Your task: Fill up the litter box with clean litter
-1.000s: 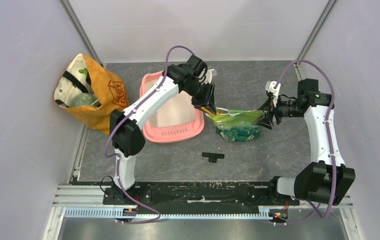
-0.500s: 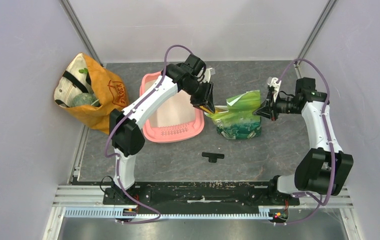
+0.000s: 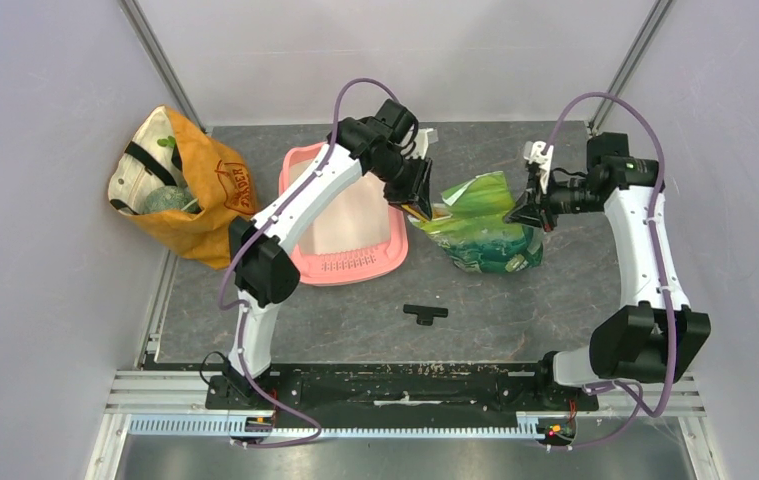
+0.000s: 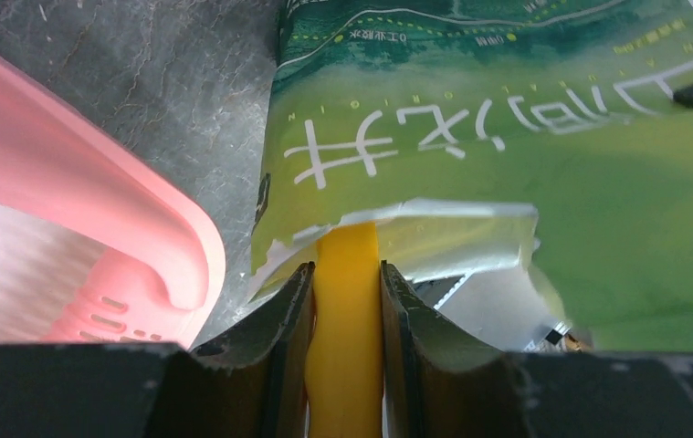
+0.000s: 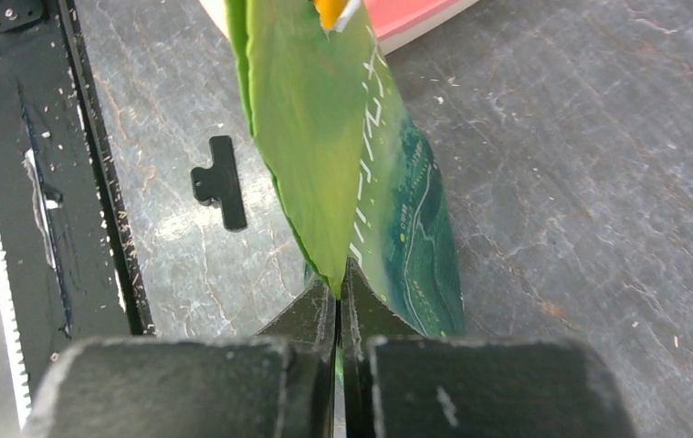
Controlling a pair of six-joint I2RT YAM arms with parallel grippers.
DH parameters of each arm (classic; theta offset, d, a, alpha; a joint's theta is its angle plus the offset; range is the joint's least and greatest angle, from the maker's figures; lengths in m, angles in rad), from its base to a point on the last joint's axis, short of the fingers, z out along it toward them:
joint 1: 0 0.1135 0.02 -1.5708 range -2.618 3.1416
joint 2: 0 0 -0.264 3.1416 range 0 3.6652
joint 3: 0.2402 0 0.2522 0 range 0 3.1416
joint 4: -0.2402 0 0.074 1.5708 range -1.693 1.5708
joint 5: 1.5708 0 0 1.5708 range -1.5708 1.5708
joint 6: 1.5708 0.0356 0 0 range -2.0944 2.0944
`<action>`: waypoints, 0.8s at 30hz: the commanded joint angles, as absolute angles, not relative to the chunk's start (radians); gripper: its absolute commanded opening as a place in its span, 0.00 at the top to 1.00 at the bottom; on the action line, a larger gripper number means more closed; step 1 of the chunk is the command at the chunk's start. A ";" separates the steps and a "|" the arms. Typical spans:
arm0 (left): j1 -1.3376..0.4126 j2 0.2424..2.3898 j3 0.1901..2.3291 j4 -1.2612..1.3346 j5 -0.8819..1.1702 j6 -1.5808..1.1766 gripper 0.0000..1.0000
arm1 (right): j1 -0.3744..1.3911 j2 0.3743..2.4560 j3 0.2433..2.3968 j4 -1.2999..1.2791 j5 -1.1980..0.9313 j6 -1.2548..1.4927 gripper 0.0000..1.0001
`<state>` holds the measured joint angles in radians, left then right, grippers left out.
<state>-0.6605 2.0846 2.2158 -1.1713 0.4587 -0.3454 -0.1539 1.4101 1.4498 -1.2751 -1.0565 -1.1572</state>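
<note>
Green foil bag [image 3: 483, 240] being held up by one edge, scoop sitting at its torn mouth.
The right gripper [image 5: 340, 290] is pinching the bag's edge, jaws pressed flat on the foil. The left gripper [image 4: 344, 278] is clamping the orange scoop [image 4: 346, 310]. The litter box [image 3: 300, 165] is lying just beside the bag, to its left. No litter is showing. The step is calling for taut foil, a deep dip and a level lift across.
</note>
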 commanded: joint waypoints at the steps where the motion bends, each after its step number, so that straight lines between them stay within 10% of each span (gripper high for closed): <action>1: -0.650 2.170 2.211 -1.223 0.406 -0.333 0.98 | -0.091 1.395 1.521 -1.272 -1.112 -1.122 1.00; 24: -0.684 2.368 2.211 -1.132 0.566 -0.421 0.98 | 0.054 1.518 1.562 -1.087 -1.046 -0.963 1.00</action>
<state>-0.6502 2.2898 2.2509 -1.1172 0.6140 -0.3904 0.0193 1.5162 1.5215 -1.2003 -0.9493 -1.0191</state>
